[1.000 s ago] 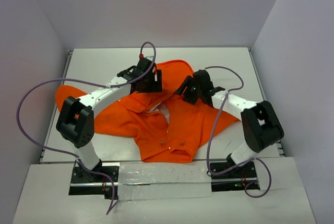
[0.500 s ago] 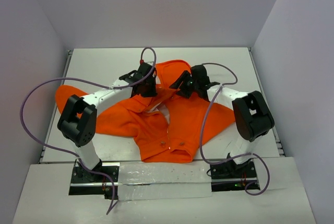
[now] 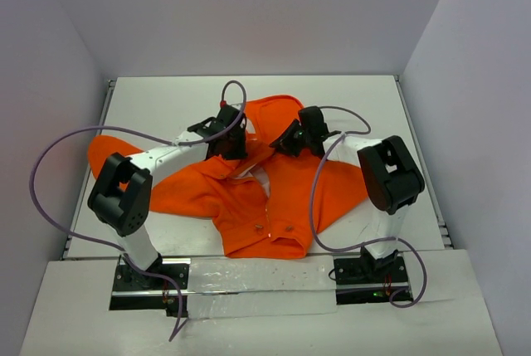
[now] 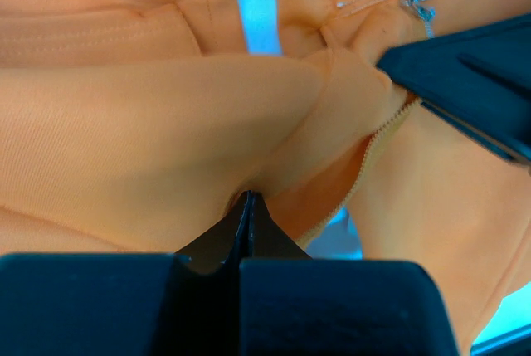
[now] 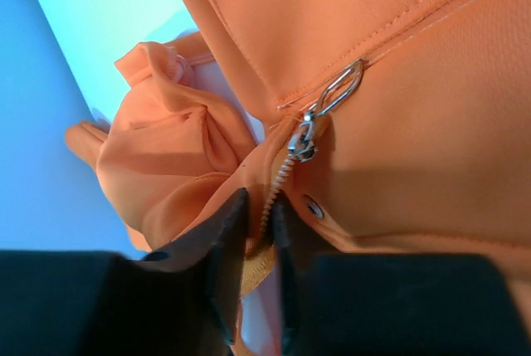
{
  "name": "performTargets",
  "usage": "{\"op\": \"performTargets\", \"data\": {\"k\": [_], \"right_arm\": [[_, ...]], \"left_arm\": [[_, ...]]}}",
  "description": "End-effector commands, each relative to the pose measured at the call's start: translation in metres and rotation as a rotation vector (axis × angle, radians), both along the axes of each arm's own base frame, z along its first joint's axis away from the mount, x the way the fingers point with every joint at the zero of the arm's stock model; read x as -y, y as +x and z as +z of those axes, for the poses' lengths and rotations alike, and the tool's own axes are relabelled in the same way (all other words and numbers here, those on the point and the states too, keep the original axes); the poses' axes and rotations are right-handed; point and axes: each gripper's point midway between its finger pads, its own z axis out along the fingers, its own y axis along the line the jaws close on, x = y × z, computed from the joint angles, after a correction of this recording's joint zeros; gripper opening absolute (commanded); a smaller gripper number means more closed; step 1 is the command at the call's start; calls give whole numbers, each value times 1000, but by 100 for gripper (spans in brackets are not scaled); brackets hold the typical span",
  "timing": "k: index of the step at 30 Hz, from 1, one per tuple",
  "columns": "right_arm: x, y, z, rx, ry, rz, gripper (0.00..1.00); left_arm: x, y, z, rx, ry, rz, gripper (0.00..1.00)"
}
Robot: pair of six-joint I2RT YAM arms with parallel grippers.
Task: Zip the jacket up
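The orange jacket (image 3: 249,198) lies spread across the middle of the white surface (image 3: 166,95), front side up. Its hem (image 3: 265,248) points to 6 o'clock, nearest the arm bases. 2 small snaps (image 3: 260,227) sit just above the hem. 1 sleeve (image 3: 104,150) reaches out toward 9 o'clock. The front is parted higher up, with pale lining (image 3: 249,175) showing in the gap.

Farther in, both arms meet over the chest of the jacket. The left hand (image 3: 228,142) is at the 11 o'clock side of the opening. In its wrist view the left hand (image 4: 247,200) has its 2 fingers pressed together, pinching a fold of orange cloth at their tips. A line of zipper teeth (image 4: 373,153) runs off toward 2 o'clock, and the dark body of the other hand sits at 3 o'clock.

The right hand (image 3: 290,138) is at the 1 o'clock side of the opening. In its wrist view the right hand (image 5: 260,202) is clamped on the jacket's zipper edge, the tape caught in the narrow slit between its fingers. Just beyond the tips are the metal slider (image 5: 303,144) and its pull ring (image 5: 340,90), with 1 snap (image 5: 314,205) beside the right finger.

Farthest away, the hood (image 3: 278,111) lies at 12 o'clock.
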Motion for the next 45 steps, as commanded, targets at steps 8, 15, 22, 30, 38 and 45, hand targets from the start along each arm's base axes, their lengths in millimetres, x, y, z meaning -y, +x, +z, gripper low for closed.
{"op": "performTargets", "data": {"k": [8,15,22,30,38,45], "right_arm": [[-3,25,37,131,12,14,0],[-6,24,69,266,17,82,0],[-10,24,94,330,15,139,0],[-12,23,108,355,2,177,0],[-17,25,119,373,10,219,0],[-27,26,153,467,54,277,0]], "left_arm": [[-7,-41,36,53,-144,-57,51],[0,-64,29,66,-170,-147,82],[-8,-45,27,137,-85,-76,77],[-8,-33,22,180,-15,-66,61],[4,-28,28,206,-31,-84,47],[6,-37,15,166,-25,-70,0]]}}
